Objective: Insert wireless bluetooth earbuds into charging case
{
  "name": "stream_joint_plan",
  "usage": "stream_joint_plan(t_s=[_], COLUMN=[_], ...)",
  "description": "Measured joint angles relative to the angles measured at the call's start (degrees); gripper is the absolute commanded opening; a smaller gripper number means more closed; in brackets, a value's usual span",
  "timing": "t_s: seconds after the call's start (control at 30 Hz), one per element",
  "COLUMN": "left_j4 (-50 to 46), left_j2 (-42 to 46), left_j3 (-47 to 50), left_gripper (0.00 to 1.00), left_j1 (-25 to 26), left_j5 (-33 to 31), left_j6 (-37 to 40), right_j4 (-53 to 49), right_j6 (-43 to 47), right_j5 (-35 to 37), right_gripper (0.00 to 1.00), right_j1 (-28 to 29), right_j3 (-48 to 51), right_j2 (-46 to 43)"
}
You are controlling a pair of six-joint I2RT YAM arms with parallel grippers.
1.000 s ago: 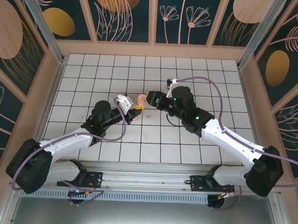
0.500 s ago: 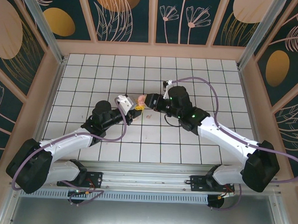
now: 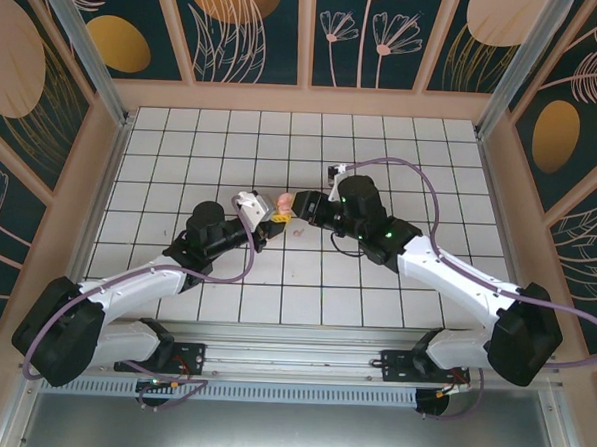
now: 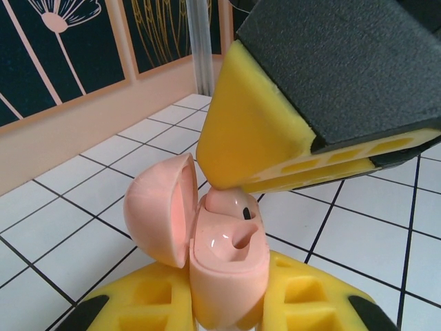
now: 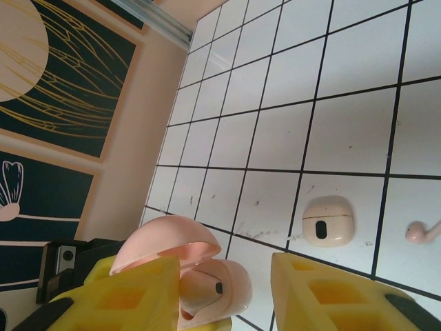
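The tabletop [image 3: 182, 147] under the left claw [image 3: 271, 214] is tiled in white squares parted by dark lines. Beyond and to either side of that claw it is enclosed by peach-framed wall panels [image 3: 248, 31], painted dark teal with pale flowers and orange ovals.

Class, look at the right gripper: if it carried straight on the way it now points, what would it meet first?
Most likely the earbud sitting in the open charging case that the left gripper holds, just ahead of the right gripper. Depth is unclear, but they look nearly touching.
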State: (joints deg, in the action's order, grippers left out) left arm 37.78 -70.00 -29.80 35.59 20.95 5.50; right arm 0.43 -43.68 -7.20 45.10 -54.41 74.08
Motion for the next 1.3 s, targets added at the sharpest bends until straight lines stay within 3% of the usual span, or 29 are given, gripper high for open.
stream_joint_plan(t_s=[0.2, 0.8, 1.3], left_j4=[0.0, 1.1, 1.0], left_j2=[0.0, 0.2, 0.3], left_j3=[0.0, 2.1, 3.4], left_gripper=[0.10, 0.09, 0.08], left_j1=[0.0, -0.6, -11.1], left_j5=[-0.1, -3.7, -0.4], left_j6=[0.0, -9.8, -19.6], right_j4=[-1.0, -18.1, -31.6], right_j6=[1.0, 4.6, 8.2], right_j5=[0.2, 3.3, 2.8], right_gripper=[0.48, 0.48, 0.48], right_j1=[0.0, -2.3, -3.5], right_j3=[-0.4, -7.5, -16.1], right_j2=[-0.1, -6.0, 6.0])
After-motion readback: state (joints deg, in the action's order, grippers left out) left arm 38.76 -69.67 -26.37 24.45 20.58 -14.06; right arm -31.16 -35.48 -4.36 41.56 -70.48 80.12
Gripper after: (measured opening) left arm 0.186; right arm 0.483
